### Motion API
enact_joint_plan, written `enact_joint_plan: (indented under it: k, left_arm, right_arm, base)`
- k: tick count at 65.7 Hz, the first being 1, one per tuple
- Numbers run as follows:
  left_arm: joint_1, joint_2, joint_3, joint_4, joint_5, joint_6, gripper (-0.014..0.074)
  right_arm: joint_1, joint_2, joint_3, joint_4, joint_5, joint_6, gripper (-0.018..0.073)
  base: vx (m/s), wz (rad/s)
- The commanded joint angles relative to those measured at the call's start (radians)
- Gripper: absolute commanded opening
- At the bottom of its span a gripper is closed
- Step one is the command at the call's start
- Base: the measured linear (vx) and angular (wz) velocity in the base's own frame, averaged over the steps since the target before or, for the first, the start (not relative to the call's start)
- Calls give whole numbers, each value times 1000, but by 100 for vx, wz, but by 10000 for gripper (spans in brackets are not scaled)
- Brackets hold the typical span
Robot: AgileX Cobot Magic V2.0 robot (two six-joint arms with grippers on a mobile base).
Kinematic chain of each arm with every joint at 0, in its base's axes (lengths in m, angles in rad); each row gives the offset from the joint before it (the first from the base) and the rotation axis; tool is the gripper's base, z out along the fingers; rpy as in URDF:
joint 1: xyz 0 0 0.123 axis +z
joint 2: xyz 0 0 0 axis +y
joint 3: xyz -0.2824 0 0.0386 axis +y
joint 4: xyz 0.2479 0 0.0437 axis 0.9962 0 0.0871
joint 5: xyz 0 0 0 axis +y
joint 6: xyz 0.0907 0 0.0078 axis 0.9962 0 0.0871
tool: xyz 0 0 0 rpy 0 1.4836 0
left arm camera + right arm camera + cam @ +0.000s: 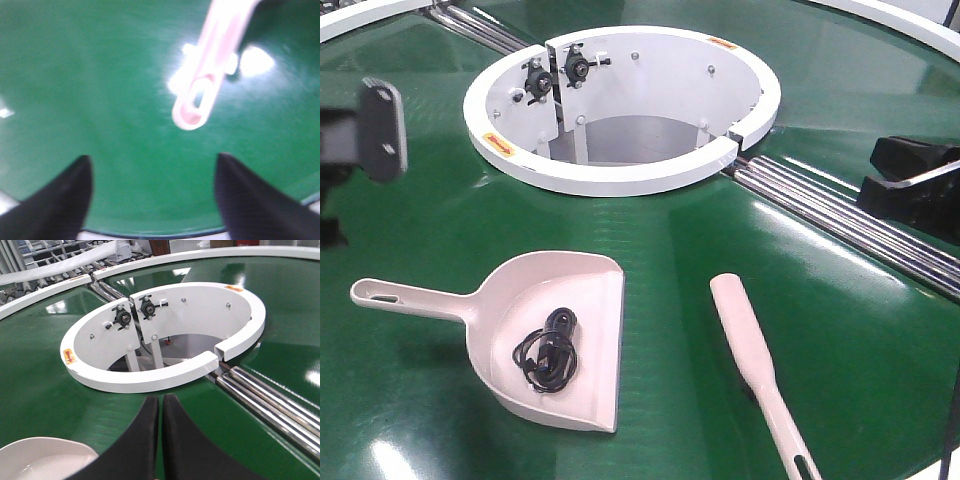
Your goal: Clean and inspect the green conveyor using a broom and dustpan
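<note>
The dustpan (pixel 545 330) lies on the conveyor (pixel 670 230), handle toward the left pincer (pixel 152 190), whose jaws stand apart just short of the handle's slotted end. The broom (pixel 752 360) lies beside it, long axis toward the robot, nearer the right pincer (pixel 161 440), which is closed and empty.

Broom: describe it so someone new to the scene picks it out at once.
Start at the white ring-shaped hub in the middle of the green conveyor. Nearer the camera two pale pink plastic items lie flat on the belt. The broom is the right one: a narrow paddle stick, unlike the wide dustpan holding a small black cable coil.
</note>
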State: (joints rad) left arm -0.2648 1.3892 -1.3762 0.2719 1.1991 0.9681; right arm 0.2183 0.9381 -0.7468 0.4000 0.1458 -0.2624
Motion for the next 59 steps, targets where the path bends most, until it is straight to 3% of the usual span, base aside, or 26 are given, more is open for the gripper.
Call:
enact_joint_plan:
  k: [1,14,24,32,38,45,59]
  left_arm:
    - [-5,-109,-28,6,-130,-172,305]
    - [-5,-210,-28,4,-286,-490,-28]
    - [-5,-283,-10,-85,-388,-694,-24]
    - [-5,-400,106,-226,-580,-716,-25]
    - [-5,-517,263,-297,-752,-708,-25]
    - [-5,-641,431,-309,-853,-701,-25]
    - [-5,-826,723,-336,-929,-701,-25]
  right_arm:
    - [0,-24,-27,18,-28,-4,-6]
    - [0,-85,-27,11,-28,-58,-5]
    - [0,-157,-25,11,-11,-144,-3]
    - [0,-183,-17,12,-2,-165,-3]
    - [0,-221,57,22,-88,-165,-3]
    - [0,-291,176,22,-172,-165,-3]
    - [0,-355,319,16,-172,-165,-2]
  base:
    - [0,0]
    - [0,0]
    - [0,0]
    - [0,0]
    - [0,0]
    - [0,0]
    - [0,0]
